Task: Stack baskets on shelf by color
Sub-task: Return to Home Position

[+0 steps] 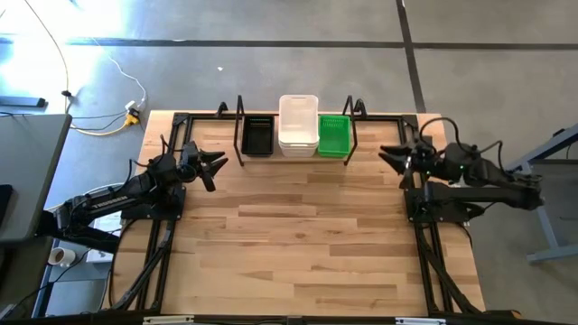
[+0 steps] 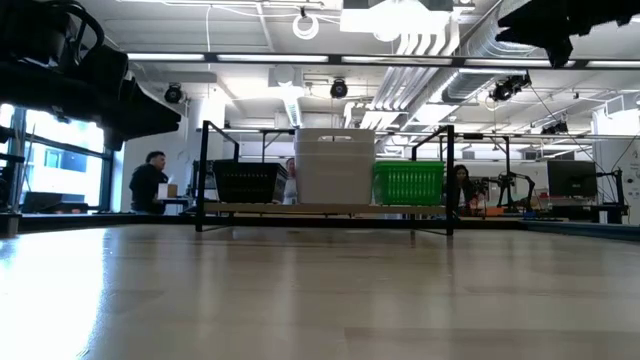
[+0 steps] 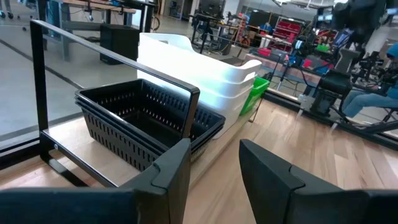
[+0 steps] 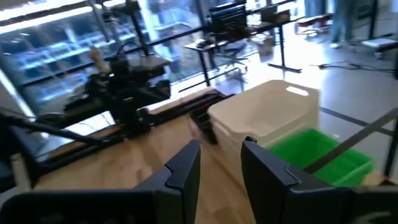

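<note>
The shelf [image 1: 239,135] stands at the middle of the far edge of the desk [image 1: 298,235]. It holds three nested stacks side by side. The black baskets [image 1: 258,135] are at its left end and the green baskets [image 1: 334,134] at its right end. The white baskets [image 1: 297,122] sit between them, touching only the green ones and rising tallest. The left arm [image 1: 144,185] hangs above the desk near the left edge, off the shelf's left end. The left jaws are released, point toward the shelf and grasp nothing. The right arm [image 1: 479,176] mirrors it near the right edge. The right jaws are likewise released, with nothing between them.
</note>
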Controlling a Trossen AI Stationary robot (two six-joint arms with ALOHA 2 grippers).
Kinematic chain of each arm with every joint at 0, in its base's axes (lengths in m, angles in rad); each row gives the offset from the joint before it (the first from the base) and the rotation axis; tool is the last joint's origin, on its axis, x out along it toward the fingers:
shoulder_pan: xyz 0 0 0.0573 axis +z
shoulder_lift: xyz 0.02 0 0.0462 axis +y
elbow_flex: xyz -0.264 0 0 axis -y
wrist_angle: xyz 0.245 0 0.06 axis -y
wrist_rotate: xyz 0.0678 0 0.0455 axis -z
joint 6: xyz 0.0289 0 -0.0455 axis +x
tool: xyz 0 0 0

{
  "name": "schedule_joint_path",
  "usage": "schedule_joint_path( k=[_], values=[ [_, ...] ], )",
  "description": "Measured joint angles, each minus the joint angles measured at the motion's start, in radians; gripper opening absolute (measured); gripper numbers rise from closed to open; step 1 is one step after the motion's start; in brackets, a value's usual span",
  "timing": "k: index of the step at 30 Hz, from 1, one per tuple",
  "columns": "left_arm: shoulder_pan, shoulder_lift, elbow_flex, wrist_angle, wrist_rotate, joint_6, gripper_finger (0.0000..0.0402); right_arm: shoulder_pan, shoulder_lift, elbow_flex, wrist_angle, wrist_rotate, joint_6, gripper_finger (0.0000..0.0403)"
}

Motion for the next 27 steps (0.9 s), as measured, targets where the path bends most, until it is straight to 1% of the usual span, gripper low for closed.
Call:
schedule_joint_path(
  k=[4, 8, 14, 17, 21, 25, 27],
  values=[
    [0.000, 0.000, 0.000, 0.000, 0.000, 0.000, 0.0129, 0.027, -0.079, -0.104, 0.072, -0.045, 0.014, 0.0103],
    [0.000, 0.000, 0.000, 0.000, 0.000, 0.000, 0.0129, 0.050, -0.153, -0.201, 0.144, -0.125, 0.018, 0.0103],
    [0.000, 0.000, 0.000, 0.000, 0.000, 0.000, 0.0129, 0.077, -0.279, -0.307, 0.155, -0.198, 0.044, 0.0103],
    [0.000, 0.000, 0.000, 0.000, 0.000, 0.000, 0.0129, 0.089, -0.281, -0.338, 0.164, -0.229, 0.044, 0.0103],
    [0.000, 0.000, 0.000, 0.001, 0.000, 0.000, 0.0129, 0.103, -0.276, -0.370, 0.160, -0.232, 0.079, 0.0103],
    [0.000, 0.001, 0.001, 0.000, 0.000, 0.000, 0.0129, 0.114, -0.281, -0.414, 0.166, -0.273, 0.096, 0.0103],
    [0.000, 0.001, 0.001, 0.000, 0.000, 0.000, 0.0129, 0.116, -0.281, -0.439, 0.162, -0.267, 0.111, 0.0103]
  ],
)
